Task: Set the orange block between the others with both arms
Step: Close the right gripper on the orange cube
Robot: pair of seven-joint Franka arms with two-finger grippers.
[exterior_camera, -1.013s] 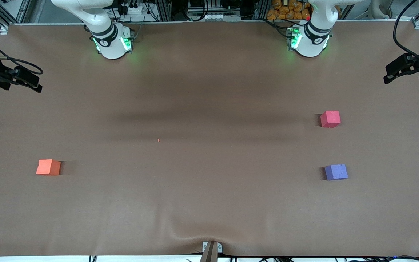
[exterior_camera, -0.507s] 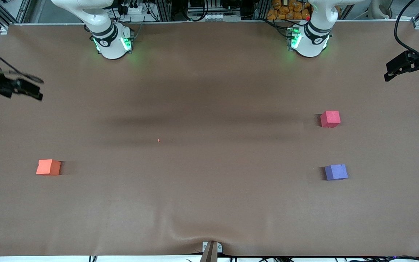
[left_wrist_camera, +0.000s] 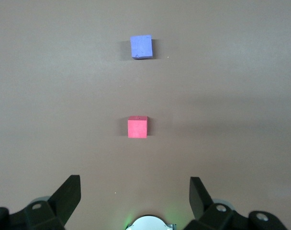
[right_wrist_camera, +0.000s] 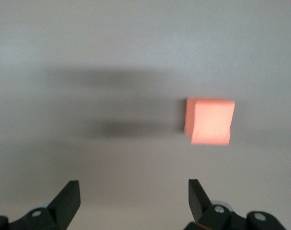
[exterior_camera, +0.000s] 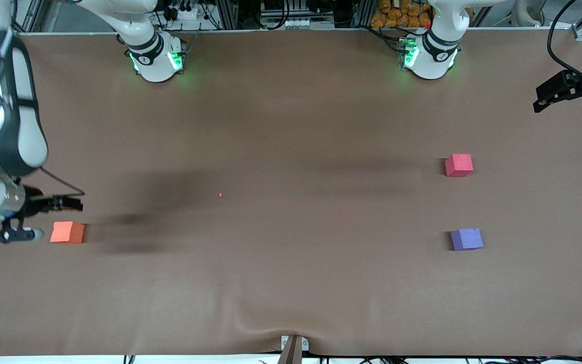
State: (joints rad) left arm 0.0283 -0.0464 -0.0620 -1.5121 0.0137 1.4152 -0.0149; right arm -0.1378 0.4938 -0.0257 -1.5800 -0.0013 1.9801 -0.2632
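Right arm has swung down since earlier frame; left unmoved

Front: right gripper (exterior_camera: 43, 218) wide open, empty, still well above orange block (exterior_camera: 67, 232) at bench's right-arm end. Left gripper (exterior_camera: 553, 96) waits at opposite edge. Red-pink cube (exterior_camera: 458, 165) and purple cube (exterior_camera: 467, 239) well apart

Left wrist: fingers spread, nothing held

Right wrist: block (right_wrist_camera: 208, 121) off-centre. Likely light, soft foam; pinch two flat side faces

Three cubes on the table (exterior_camera: 291, 283): one orange cube (exterior_camera: 67, 232), one red cube (exterior_camera: 458, 165), one purple cube (exterior_camera: 467, 239). Two arms counted, each with one gripper: left gripper (exterior_camera: 553, 93), right gripper (exterior_camera: 43, 217).
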